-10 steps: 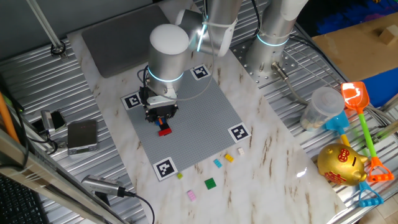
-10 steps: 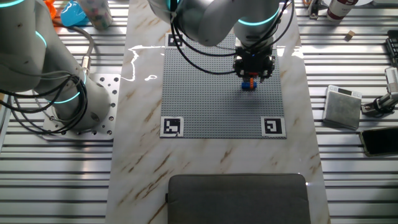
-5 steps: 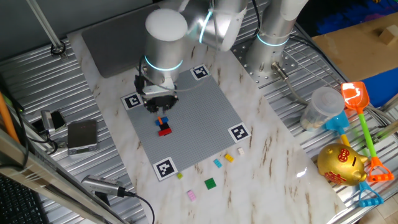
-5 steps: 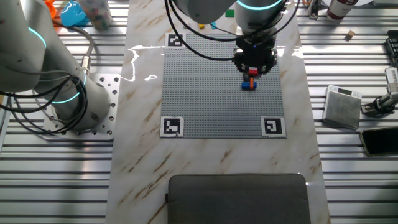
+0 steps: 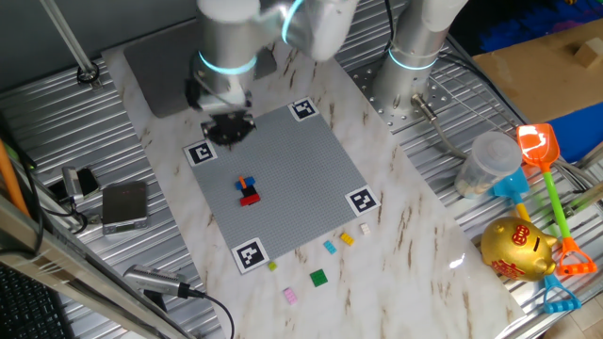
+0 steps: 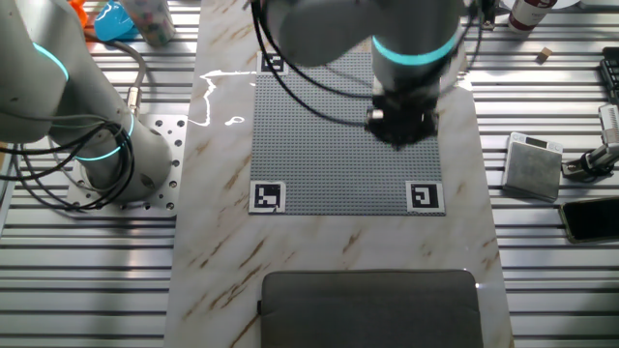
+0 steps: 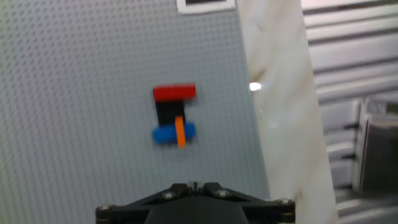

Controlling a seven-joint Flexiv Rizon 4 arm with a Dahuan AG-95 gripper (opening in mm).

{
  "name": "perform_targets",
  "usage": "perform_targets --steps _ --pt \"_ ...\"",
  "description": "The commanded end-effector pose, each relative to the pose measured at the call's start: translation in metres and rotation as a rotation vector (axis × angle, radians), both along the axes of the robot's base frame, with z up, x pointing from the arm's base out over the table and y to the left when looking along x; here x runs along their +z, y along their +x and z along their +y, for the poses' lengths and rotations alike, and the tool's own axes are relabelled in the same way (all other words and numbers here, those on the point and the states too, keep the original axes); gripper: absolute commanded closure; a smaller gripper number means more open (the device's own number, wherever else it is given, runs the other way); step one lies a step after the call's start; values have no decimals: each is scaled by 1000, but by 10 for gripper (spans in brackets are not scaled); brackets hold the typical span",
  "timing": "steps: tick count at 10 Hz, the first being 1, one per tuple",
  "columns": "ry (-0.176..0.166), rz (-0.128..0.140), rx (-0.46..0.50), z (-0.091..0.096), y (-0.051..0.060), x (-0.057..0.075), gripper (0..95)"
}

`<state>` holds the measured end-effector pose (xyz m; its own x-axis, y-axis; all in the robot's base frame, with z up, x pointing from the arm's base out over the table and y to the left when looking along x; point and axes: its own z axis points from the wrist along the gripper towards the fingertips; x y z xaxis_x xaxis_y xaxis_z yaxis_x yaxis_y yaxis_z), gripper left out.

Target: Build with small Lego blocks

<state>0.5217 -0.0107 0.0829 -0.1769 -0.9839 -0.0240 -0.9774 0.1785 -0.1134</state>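
A small stack of Lego blocks [image 5: 248, 190] stands on the grey baseplate [image 5: 292, 160]. In the hand view it shows as a red block [image 7: 175, 93], a black one [image 7: 166, 112], a blue one [image 7: 165, 134] and an orange strip [image 7: 180, 132]. My gripper [image 5: 229, 130] hangs above the plate's far-left part, apart from the stack, its jaws shut together with nothing in them [image 7: 194, 185]. In the other fixed view my gripper [image 6: 399, 124] hides the stack. Loose blocks lie on the marble in front: light blue [image 5: 330, 247], yellow [image 5: 347, 239], white [image 5: 365, 228], green [image 5: 319, 277], pink [image 5: 291, 296].
A grey pad [image 5: 179, 56] lies behind the baseplate. A silver box [image 5: 124, 204] and cables sit on the left rails. A second arm's base [image 5: 415, 66] stands at the back. A jar [image 5: 490, 165], toy shovel [image 5: 542, 151] and gold piggy bank [image 5: 516, 248] are at the right.
My gripper has lifted off the stack and moved up and toward the back-left corner marker. The stack stays on the baseplate where it was.
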Motion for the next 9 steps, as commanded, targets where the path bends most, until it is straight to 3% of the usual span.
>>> perform_targets --steps 1,2,5,6,9 --pt "-19 86 -60 -26 2 -8 950" --pt "-20 107 -60 -39 1 -10 950" --pt "-20 142 -100 -39 1 -10 950" --pt "-18 160 -157 -39 1 -10 950" --pt "0 163 -344 -39 1 -10 950"
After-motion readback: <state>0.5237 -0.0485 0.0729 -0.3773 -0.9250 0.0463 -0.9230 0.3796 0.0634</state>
